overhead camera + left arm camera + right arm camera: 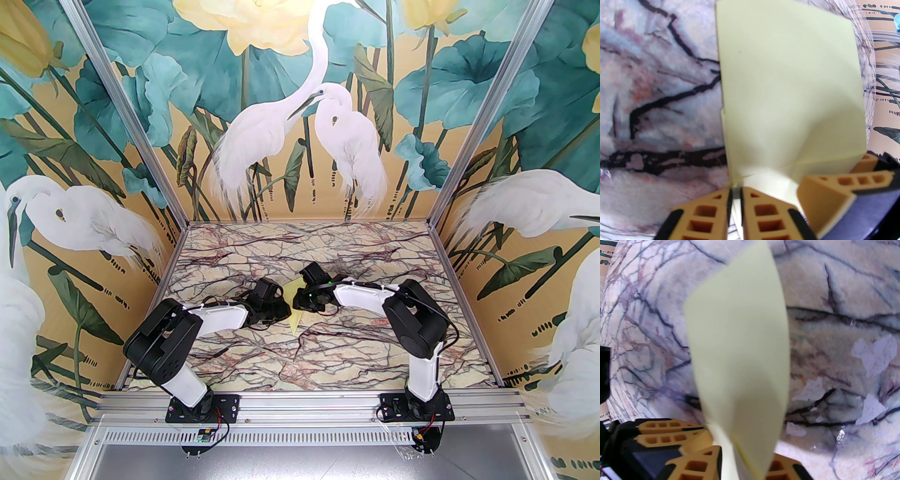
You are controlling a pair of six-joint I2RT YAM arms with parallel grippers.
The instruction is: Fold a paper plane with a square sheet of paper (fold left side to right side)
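No lettering, label, brand or number can be read. The yellow paper [787, 82] ahead of the orange fingers [764, 211] is seen blank. The marbled table [304, 243] beneath them is unmarked. A small board [202, 436] behind the left arm's base is too small to be read.

Yellow paper [296, 322] between left hand [280, 307], right hand [303, 303]

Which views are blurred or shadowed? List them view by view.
Top external: sharp, evenly lit. Left wrist: paper soft, shadowed near its bottom; table smeared. Right wrist: paper blurred, lower part shaded, edges of the view bent.
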